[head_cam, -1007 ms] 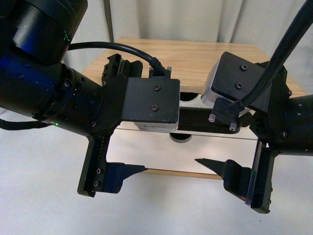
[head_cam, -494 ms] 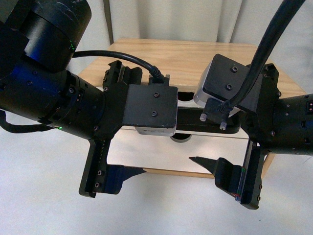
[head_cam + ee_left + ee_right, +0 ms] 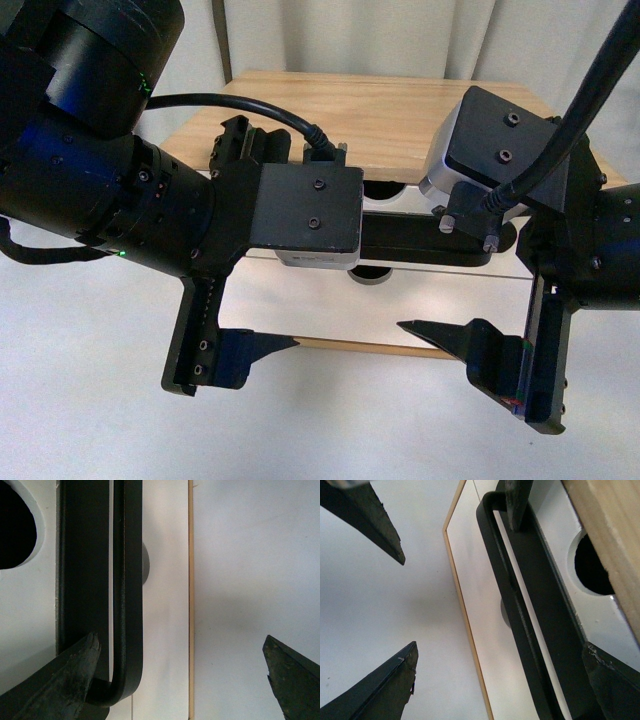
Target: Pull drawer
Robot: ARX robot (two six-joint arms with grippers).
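Right end effector [image 3: 500, 652] has shifted frame-right, fingers spread wide. Left end effector [image 3: 180, 647], equally spread, straddles the long black bar handle [image 3: 127, 580] of the white-fronted drawer [image 3: 300, 300].

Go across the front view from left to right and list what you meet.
Left arm → its lower finger → notch in the drawer front → right arm's lower finger → right arm.

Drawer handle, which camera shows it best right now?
The right wrist view: the drawer handle runs long through the picture, with one bent end clear. The left wrist view shows a shorter stretch of it and a bent end. The front view shows only the stretch from its middle to its right end.
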